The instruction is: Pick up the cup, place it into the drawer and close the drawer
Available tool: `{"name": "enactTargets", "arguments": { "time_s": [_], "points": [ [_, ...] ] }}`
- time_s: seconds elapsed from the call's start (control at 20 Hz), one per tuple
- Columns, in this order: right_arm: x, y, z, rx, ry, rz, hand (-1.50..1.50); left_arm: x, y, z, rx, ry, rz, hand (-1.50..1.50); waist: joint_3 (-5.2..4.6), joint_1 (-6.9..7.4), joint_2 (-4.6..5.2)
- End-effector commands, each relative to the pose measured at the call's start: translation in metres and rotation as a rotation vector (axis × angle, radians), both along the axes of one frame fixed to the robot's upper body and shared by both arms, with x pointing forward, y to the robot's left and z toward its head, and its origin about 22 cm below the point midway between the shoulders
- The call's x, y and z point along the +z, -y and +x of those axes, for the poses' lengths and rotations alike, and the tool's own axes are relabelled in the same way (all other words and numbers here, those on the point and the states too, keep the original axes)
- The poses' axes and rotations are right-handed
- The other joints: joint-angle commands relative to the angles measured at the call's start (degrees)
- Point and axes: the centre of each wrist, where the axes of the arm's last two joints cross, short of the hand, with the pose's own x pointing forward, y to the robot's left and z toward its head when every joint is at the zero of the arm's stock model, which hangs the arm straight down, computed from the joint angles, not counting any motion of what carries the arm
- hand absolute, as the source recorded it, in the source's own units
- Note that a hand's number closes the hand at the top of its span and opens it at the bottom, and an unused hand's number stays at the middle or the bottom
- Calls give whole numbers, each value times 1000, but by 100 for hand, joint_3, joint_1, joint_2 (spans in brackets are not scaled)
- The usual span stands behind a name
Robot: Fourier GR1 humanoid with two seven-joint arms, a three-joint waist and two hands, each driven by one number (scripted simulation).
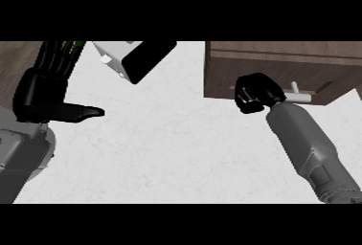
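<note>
Robot hand (pixel 256 93) on right, curled, at drawer (pixel 283 67) front beside handle (pixel 300 97)

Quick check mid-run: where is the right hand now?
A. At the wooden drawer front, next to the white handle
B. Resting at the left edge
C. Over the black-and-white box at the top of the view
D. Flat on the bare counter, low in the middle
A: the right hand, fingers curled, sits at the lower edge of the wooden drawer front, just left of the white handle.
</note>
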Motion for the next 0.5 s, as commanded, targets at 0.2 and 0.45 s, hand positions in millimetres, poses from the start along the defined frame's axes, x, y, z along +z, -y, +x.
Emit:
{"name": "enactTargets", "arguments": {
  "time_s": [0.2,0.45],
  "points": [
    [33,35,19,-115,-8,36,150,-14,14,-6,-64,-9,-21,-150,35,180,196],
    [47,57,22,-132,15,96,150,-10,6,-6,-88,-2,-12,-150,39,250,227]
  ]
}}
